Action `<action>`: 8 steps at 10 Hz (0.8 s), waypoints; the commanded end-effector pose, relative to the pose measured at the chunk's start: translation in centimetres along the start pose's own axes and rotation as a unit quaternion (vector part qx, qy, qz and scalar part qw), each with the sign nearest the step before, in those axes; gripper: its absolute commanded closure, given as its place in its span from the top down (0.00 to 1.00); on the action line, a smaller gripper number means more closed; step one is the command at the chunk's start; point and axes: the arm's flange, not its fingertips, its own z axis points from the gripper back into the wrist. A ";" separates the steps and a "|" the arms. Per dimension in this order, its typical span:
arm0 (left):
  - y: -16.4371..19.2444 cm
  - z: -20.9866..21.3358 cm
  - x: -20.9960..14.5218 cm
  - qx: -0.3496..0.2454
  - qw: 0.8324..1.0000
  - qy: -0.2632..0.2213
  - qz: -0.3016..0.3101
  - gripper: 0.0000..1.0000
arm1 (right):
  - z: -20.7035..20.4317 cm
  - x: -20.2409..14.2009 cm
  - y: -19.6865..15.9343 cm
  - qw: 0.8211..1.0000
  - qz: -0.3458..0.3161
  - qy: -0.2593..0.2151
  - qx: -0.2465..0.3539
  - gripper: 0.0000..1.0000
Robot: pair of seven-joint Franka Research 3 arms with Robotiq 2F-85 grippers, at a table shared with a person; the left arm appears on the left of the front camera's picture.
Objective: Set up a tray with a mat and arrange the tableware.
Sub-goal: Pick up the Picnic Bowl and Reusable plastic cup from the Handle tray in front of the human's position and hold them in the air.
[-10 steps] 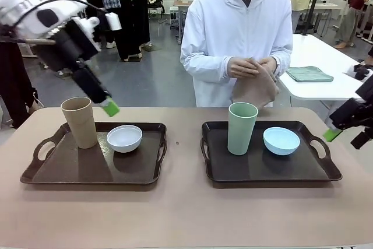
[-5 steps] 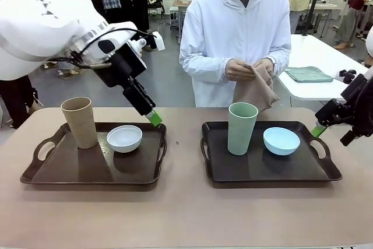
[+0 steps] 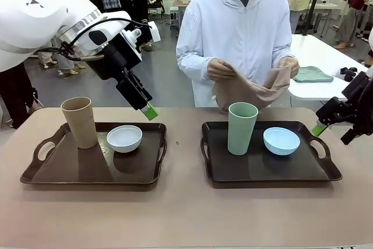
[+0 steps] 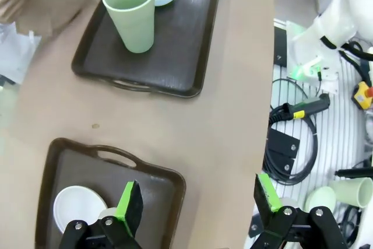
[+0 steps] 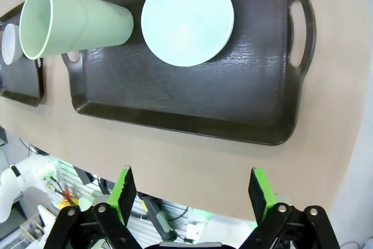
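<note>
Left wrist view, left pincer point(image 4: 197, 193) wide, right pincer point(image 5: 191, 183) wide, white bowl point(image 4: 74, 207) partly hidden.

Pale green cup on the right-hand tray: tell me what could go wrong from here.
1. The person holds the tan cloth spread just behind the pale green cup; laid now, it could catch that tall cup and tip it onto the light blue bowl.
2. The right gripper, open, hangs beside the outer handle of the tray; reaching for the cup, it would likely pass over the bowl and might knock it.
</note>
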 end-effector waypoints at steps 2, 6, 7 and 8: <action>2.1 -1.3 2.8 0.058 0.997 0.008 -0.060 1.00 | 0.0 0.0 0.0 1.000 0.000 0.000 0.000 1.00; 6.6 -7.8 9.6 0.043 0.981 -0.084 -0.169 1.00 | -2.5 7.0 3.9 0.998 0.025 -0.005 -0.058 1.00; 7.3 -9.4 10.2 0.033 0.976 -0.113 -0.182 1.00 | -2.9 8.4 4.5 0.997 0.028 -0.016 -0.074 1.00; 7.5 -10.5 10.6 0.027 0.973 -0.124 -0.195 1.00 | -3.4 9.5 5.3 0.995 0.025 -0.019 -0.091 1.00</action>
